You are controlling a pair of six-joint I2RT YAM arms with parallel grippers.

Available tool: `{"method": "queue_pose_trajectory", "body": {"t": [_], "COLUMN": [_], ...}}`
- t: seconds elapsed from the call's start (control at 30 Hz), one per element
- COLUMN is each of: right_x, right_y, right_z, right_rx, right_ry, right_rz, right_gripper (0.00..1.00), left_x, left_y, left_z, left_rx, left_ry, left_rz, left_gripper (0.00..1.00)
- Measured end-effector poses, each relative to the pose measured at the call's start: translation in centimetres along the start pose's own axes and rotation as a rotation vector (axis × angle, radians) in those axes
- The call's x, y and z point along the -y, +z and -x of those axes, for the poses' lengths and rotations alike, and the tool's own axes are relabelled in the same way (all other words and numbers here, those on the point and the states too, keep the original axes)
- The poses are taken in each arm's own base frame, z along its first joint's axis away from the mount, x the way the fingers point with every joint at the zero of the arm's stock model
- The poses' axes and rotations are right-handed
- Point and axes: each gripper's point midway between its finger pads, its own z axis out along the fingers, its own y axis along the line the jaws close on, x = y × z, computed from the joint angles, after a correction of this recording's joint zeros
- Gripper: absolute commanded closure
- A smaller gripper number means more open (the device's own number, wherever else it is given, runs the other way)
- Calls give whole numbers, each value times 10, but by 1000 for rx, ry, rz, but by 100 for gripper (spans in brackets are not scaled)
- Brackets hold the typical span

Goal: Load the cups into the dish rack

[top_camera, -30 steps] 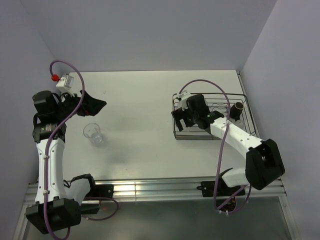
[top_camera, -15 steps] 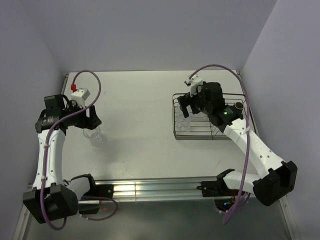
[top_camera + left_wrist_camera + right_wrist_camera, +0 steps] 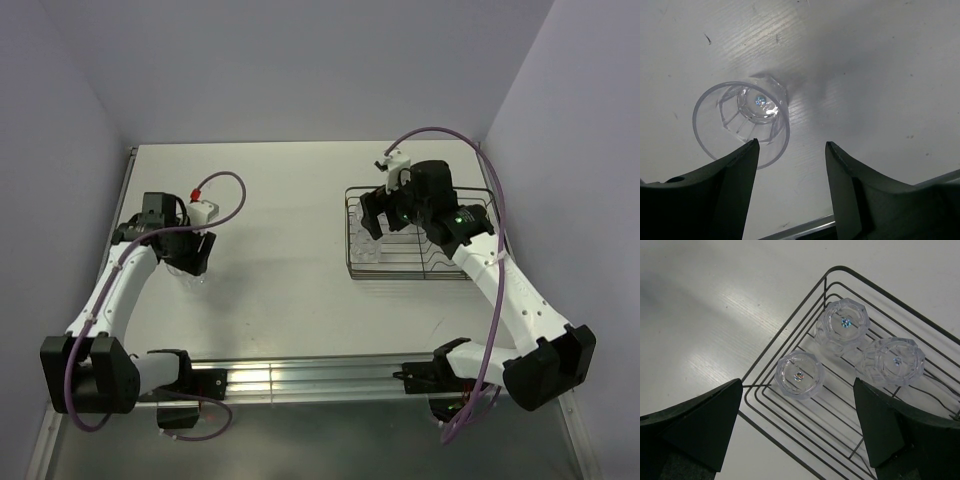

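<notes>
Left wrist view: the left pincer (image 3: 791, 145) hung spread over an upright cup (image 3: 740, 120) on the counter (image 3: 865, 75), lined up to pinch it. The right pincer (image 3: 799, 385) gaped above three upturned cups (image 3: 842, 325) draining in the rack (image 3: 785, 330).

Legible markings: none. No lettering, label, brand mark or numeral can be read in any view — not on the clear faceted tumblers (image 3: 799, 375), the dark grey wire dish rack (image 3: 420, 262), or the white tabletop (image 3: 880, 75).
</notes>
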Motion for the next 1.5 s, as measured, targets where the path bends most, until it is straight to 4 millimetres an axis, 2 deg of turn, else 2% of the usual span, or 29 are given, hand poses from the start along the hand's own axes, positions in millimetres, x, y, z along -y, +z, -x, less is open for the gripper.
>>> {"method": "queue_pose_trajectory", "body": {"t": [0.13, 0.37, 0.63, 0.8, 0.93, 1.03, 1.1, 1.2, 1.3, 1.4, 1.5], "right_x": [-6, -15, -24, -35, -41, -45, -47, -51, -54, -56, -59], "right_y": [1, 1, 7, 19, 39, 52, 59, 64, 66, 70, 77], "right_z": [0, 2, 16, 22, 18, 28, 37, 55, 78, 99, 113], "right_rx": [0, 9, 58, 99, 84, 94, 110, 141, 186, 227, 244], "right_ry": [33, 100, 227, 326, 464, 584, 662, 769, 874, 981, 1083], "right_rz": [30, 90, 170, 239, 297, 361, 405, 471, 545, 631, 703], "right_gripper": [0, 0, 0, 0, 0, 0, 0, 0, 0, 0, 0], "left_x": [-3, -7, -10, -8, 3, 14, 22, 38, 49, 58, 62], "left_y": [12, 32, 48, 53, 49, 34, 16, -30, -87, -139, -169], "left_z": [-1, -11, -17, -14, -3, 37, 70, 120, 161, 191, 213], "left_rx": [-38, -84, -117, -104, -80, 27, 154, 407, 665, 890, 1025], "left_ry": [13, 14, -6, -33, -93, -164, -219, -289, -322, -344, -405], "left_rz": [28, 44, 51, 43, -18, -89, -134, -206, -268, -332, -397], "left_gripper": [40, 49, 69, 100, 100, 100, 100, 100, 100, 100, 100]}}
